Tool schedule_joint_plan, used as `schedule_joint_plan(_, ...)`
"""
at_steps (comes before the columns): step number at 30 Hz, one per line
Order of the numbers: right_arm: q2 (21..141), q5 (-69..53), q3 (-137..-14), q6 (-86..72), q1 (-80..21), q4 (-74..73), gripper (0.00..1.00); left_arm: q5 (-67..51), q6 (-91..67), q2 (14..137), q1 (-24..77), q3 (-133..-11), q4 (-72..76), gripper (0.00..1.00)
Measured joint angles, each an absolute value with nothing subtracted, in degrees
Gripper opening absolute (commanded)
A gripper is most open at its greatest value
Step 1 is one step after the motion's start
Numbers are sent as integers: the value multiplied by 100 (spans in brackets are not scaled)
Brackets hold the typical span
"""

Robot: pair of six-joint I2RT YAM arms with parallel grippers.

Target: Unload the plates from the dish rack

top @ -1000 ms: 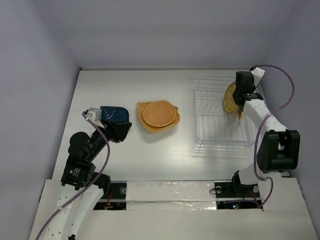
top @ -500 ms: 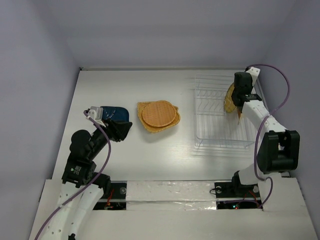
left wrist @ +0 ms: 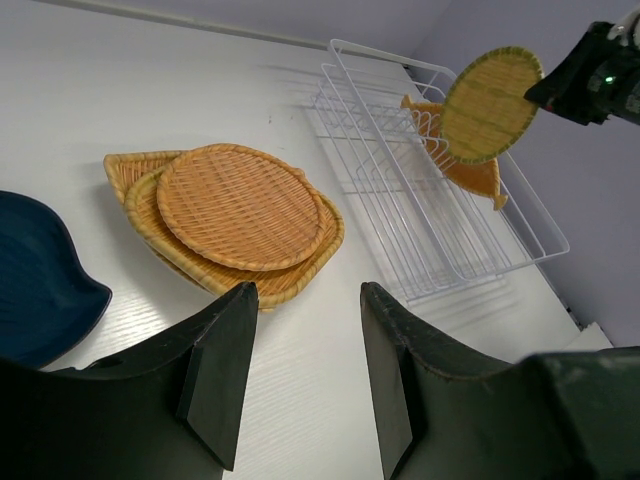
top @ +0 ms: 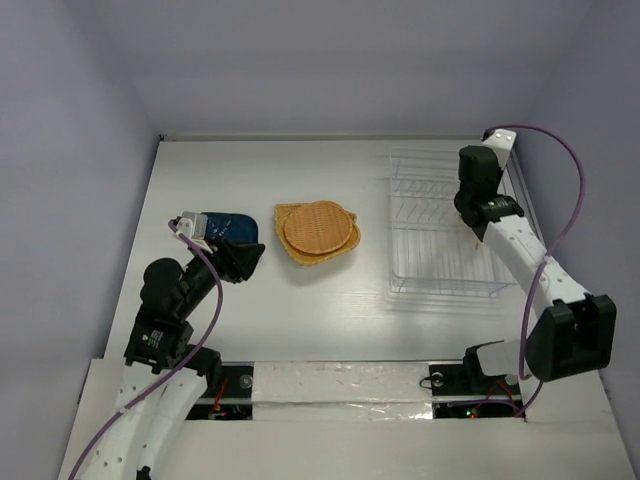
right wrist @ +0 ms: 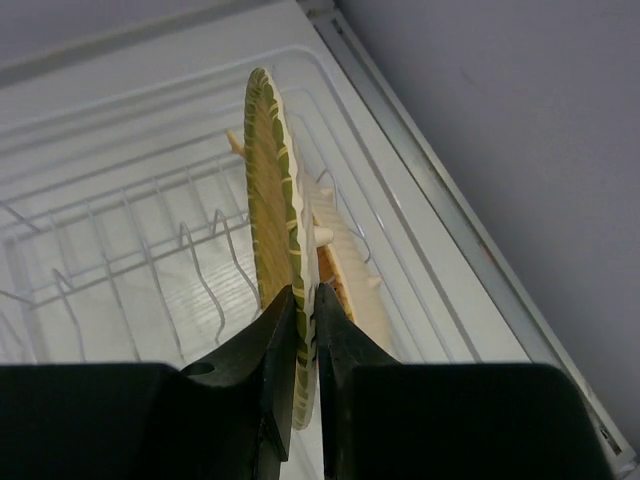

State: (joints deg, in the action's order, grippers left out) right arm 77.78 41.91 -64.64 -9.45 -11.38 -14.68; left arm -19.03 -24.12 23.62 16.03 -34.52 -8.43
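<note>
My right gripper (right wrist: 305, 295) is shut on the rim of a round orange-tan plate (right wrist: 268, 180) with a green-striped edge and holds it upright above the dish rack (right wrist: 120, 220). The left wrist view shows this plate (left wrist: 490, 105) lifted above the rack (left wrist: 400, 190). A pointed plate (left wrist: 472, 172) stands in the rack's slots behind it and also shows in the right wrist view (right wrist: 352, 268). In the top view my right gripper (top: 468, 212) is over the rack (top: 440, 245) and hides the held plate. My left gripper (left wrist: 307, 295) is open and empty.
Stacked woven plates (top: 318, 232) lie on the table left of the rack, also seen from the left wrist (left wrist: 240, 210). A dark blue rounded object (top: 228, 228) lies beside my left gripper (top: 245, 262). Walls close in the table on three sides.
My right gripper has raised the round plate up from the rack and shifted slightly left and back. The left arm has barely moved.
</note>
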Motion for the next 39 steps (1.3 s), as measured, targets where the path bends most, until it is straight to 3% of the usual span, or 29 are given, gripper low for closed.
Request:
schedule_joint_plan(7,6779,3708,-6464,-1280,-1262,-1476,0,-1903,-2412,2362,1603,-3452,-843,43)
schedule_joint_plan(14,6178,1627,-6169,-2158,-1752,-974,0,-1905,-2414,2362,1555,-3452,-843,43)
schedule_joint_plan(24,8167,-760,-6012,-3636,-2877,517,0,-1905,-2414,2362,1527,-3452,-843,42)
schedule_joint_plan(32,9196,-1157,-5944,-4263,-3129,1142,0,-1905,-2414,2351,1527,-3452,-840,43)
schedule_joint_plan(39,9504,-1192,-5714,-4602,-3129,1612,7,-1905,-2414,2351,1527,-3452,-840,42)
